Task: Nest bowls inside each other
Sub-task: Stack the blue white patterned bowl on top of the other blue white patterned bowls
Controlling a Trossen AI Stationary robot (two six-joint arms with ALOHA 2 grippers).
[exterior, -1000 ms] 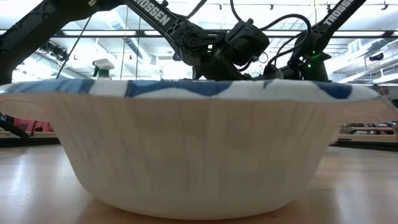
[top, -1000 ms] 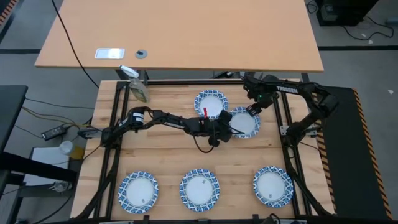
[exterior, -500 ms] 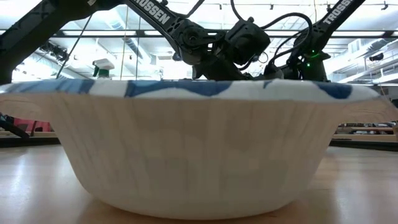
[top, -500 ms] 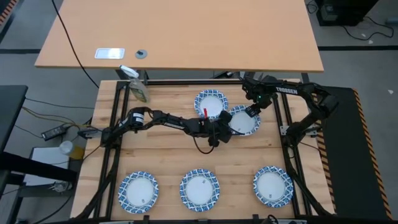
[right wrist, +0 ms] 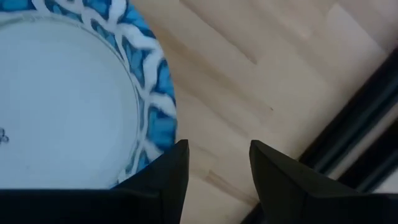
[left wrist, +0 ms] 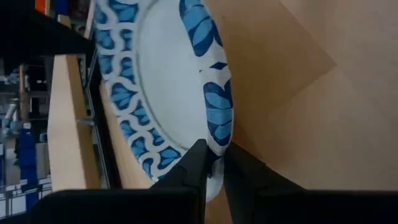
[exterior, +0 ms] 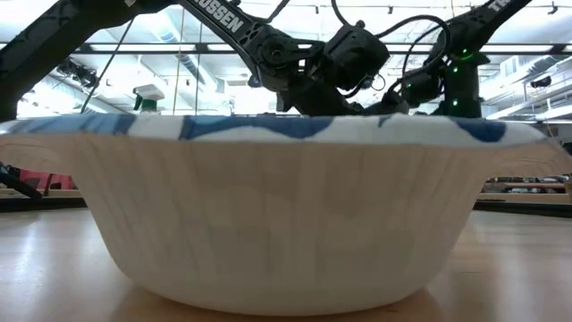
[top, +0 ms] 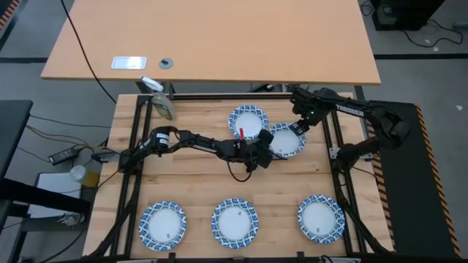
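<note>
The far-right bowl lies on the counter just beside the far-centre bowl, their rims touching or a little overlapping. In the last second the left claw has closed on the near-left rim of this bowl, and now it is clamped on the blue edge, as the left wrist view shows. The right claw has drawn back a little toward the far-right edge of the same bowl, its fingers apart beside the rim, holding nothing. So, I judge, the grasp is made and lifting comes next. Three other bowls wait in the near row, well apart
</note>
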